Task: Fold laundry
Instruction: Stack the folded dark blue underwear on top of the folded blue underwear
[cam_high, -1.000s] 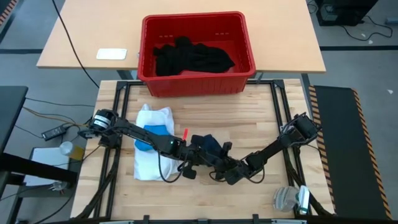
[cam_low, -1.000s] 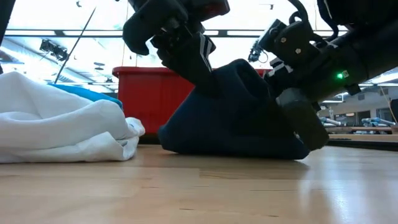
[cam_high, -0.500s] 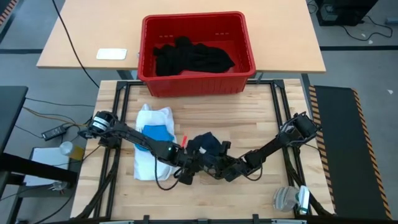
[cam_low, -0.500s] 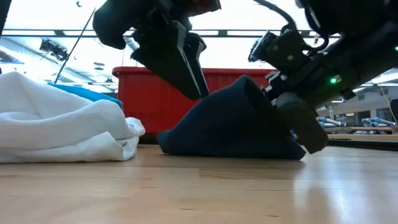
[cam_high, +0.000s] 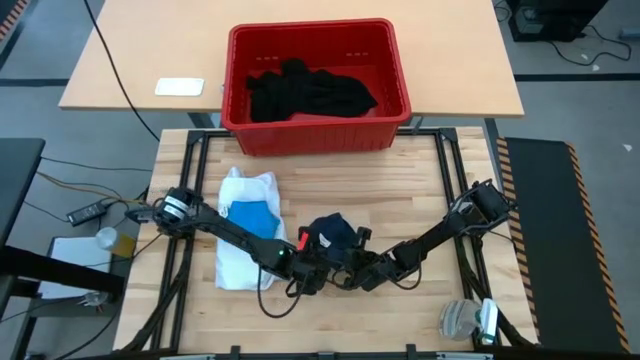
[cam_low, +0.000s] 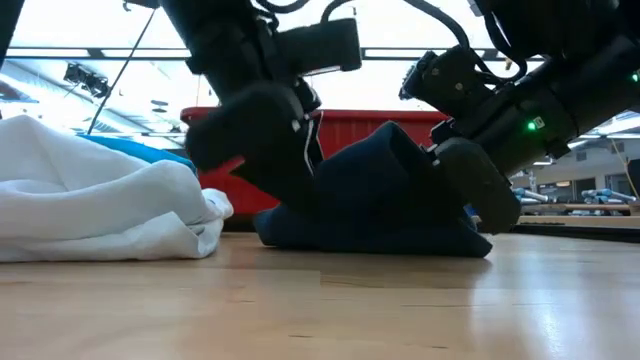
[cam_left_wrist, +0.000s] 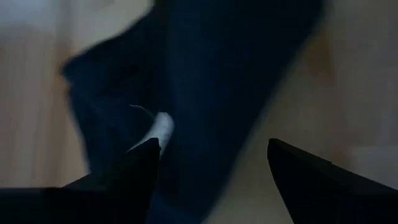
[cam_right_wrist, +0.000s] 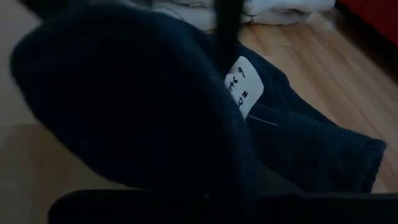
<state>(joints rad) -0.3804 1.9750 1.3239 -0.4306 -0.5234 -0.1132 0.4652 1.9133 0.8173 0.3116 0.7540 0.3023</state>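
Dark navy garment (cam_high: 335, 235): mid-fold, pinched by closed right gripper (cam_high: 358, 273); left gripper (cam_high: 308, 274) spread, empty; black garments (cam_high: 310, 92) in crate (cam_high: 318, 142) unfolded.

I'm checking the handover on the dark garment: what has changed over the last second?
The left gripper let go of the dark navy garment, opened wide and moved lower toward the table top. The right gripper closed on the garment's near side and now holds it, draped over its fingers. The white shirt, the blue piece and the red crate stayed put.
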